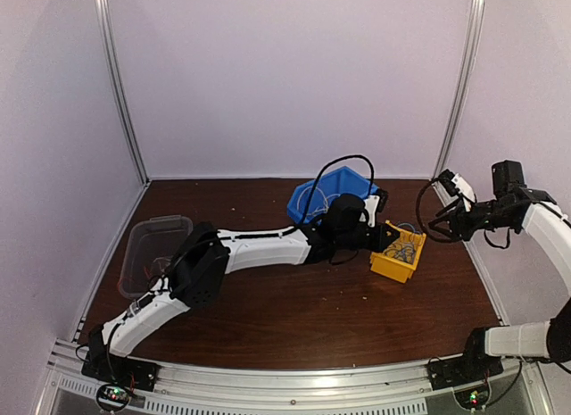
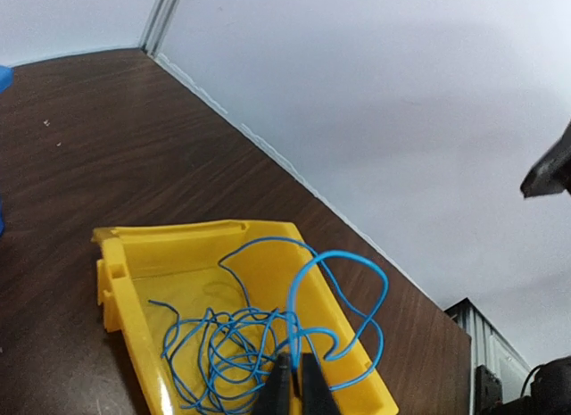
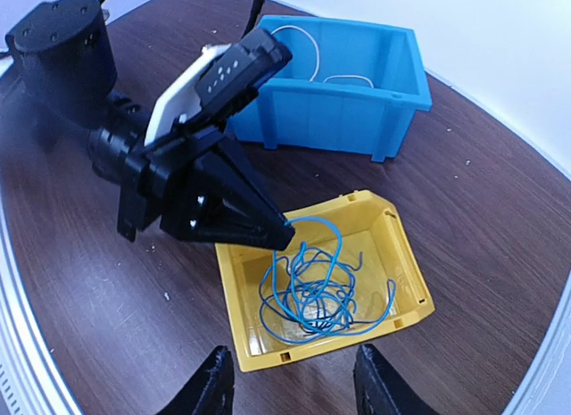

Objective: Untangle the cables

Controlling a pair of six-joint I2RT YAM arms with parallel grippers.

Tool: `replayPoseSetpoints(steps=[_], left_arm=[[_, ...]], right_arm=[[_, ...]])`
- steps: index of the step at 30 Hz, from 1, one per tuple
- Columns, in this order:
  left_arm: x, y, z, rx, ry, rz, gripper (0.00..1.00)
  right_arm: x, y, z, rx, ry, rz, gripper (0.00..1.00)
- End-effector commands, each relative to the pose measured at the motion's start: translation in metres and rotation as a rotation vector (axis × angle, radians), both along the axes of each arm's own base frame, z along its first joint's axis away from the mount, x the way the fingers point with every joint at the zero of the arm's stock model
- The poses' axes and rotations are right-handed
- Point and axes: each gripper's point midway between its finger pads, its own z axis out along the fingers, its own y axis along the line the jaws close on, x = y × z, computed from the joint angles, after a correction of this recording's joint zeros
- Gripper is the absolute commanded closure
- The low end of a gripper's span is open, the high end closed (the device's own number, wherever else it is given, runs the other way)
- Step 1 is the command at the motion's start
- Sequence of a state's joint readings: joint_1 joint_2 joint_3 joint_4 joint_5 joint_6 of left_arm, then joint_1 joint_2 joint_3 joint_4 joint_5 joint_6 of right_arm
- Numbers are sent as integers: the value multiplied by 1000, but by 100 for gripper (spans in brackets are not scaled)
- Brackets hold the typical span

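Observation:
A tangle of thin blue cable (image 3: 317, 286) lies in a small yellow bin (image 3: 397, 232), also in the left wrist view (image 2: 232, 348) and the top view (image 1: 403, 251). My left gripper (image 2: 294, 379) is shut on a loop of the blue cable above the bin's rim; it shows in the right wrist view (image 3: 284, 236) and the top view (image 1: 389, 237). White cables (image 3: 308, 40) lie in a blue bin (image 3: 348, 120). My right gripper (image 3: 290, 384) is open and empty, held high to the right of the yellow bin (image 1: 397, 265), seen in the top view (image 1: 439, 226).
A clear plastic tub (image 1: 153, 247) stands at the table's left. The blue bin (image 1: 330, 190) stands just behind the left wrist. White walls close the table's left, back and right sides.

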State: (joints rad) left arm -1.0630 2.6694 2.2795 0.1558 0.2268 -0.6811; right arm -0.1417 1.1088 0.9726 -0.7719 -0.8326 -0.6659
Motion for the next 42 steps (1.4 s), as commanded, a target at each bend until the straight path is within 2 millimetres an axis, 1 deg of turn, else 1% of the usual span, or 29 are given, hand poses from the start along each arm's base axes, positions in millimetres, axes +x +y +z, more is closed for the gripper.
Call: replayPoseSetpoints(steps=[1, 2, 3, 5, 7, 10, 11, 13, 15, 17, 19, 21, 23, 25, 27, 28, 29, 30, 32, 33, 35, 36, 37, 38, 40, 42], left_arm=[[-12, -18, 31, -90, -22, -39, 70], [-11, -17, 31, -82, -20, -36, 60], [-10, -15, 33, -73, -25, -27, 54], [-8, -10, 41, -51, -52, -9, 48], [-7, -2, 51, -36, -73, 3, 46], [-6, 12, 72, -26, -114, 18, 44], [-5, 18, 87, -28, -135, 31, 44], [-2, 32, 107, -22, -172, 48, 44], [2, 50, 129, -7, -221, 74, 44], [4, 74, 144, 33, -278, 110, 43], [10, 101, 160, 80, -338, 171, 42], [19, 128, 172, 127, -371, 233, 38], [25, 154, 171, 204, -365, 277, 36], [32, 178, 165, 281, -340, 326, 34], [36, 208, 159, 346, -316, 392, 31], [37, 223, 155, 369, -308, 419, 26], [39, 239, 150, 393, -293, 448, 20], [42, 255, 144, 417, -269, 475, 16], [48, 288, 135, 452, -223, 524, 10], [50, 303, 131, 467, -210, 552, 3], [53, 330, 133, 473, -220, 603, 2], [53, 341, 133, 482, -226, 620, 2], [54, 350, 138, 481, -238, 643, 2], [53, 354, 143, 478, -249, 656, 2], [50, 358, 150, 464, -262, 664, 2], [48, 361, 149, 450, -253, 673, 2]], right_arm=[[12, -12, -2, 0, -12, -115, 52], [13, -11, -3, 9, -4, -112, 53], [12, -10, -4, 15, 6, -107, 52], [13, -9, -6, 26, 16, -104, 53], [14, -9, -5, 34, 15, -107, 52], [14, -8, -4, 39, 2, -109, 52], [15, -8, -4, 42, -5, -110, 52], [18, -8, 0, 58, -18, -122, 51], [24, -8, 9, 78, -38, -135, 46], [33, -11, 21, 93, -75, -162, 44], [43, -16, 36, 97, -128, -203, 38], [53, -24, 49, 99, -182, -263, 22], [61, -32, 59, 76, -216, -305, 14], [69, -44, 68, 42, -243, -364, 10], [75, -53, 77, 28, -274, -414, 7], [79, -59, 83, 39, -297, -462, 2], [84, -68, 92, 69, -340, -532, 0], [88, -82, 96, 106, -359, -642, 0], [92, -84, 99, 147, -360, -676, 0], [93, -83, 101, 163, -356, -677, 0], [93, -79, 106, 200, -356, -661, 0], [92, -73, 108, 215, -354, -633, 0], [92, -69, 110, 230, -352, -609, 0], [91, -65, 109, 242, -348, -589, 0], [93, -60, 106, 254, -347, -559, 0], [95, -58, 103, 265, -337, -552, 0]])
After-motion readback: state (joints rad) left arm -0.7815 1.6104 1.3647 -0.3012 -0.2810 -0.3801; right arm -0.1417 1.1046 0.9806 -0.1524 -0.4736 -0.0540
